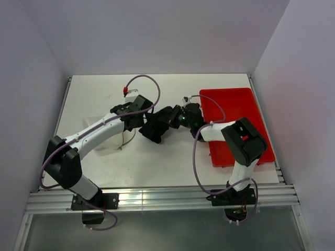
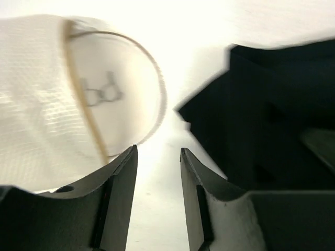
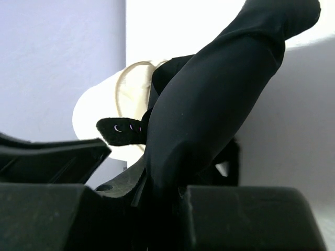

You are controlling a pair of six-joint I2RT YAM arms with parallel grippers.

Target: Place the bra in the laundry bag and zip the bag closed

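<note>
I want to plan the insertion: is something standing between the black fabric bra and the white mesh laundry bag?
Nothing visible does. In the left wrist view only bare white table lies between the black fabric bra and the wire rim of the white mesh laundry bag. The open left tool hovers above that gap.

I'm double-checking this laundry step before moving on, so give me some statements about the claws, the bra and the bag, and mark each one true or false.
1. The right claw is shut on the bra. True.
2. The bra is already inside the laundry bag. False: it hangs outside, in the right claw.
3. The left claw is open and empty. True.
4. The laundry bag lies in the red tray. False: it sits on the white table, left of the tray.
</note>
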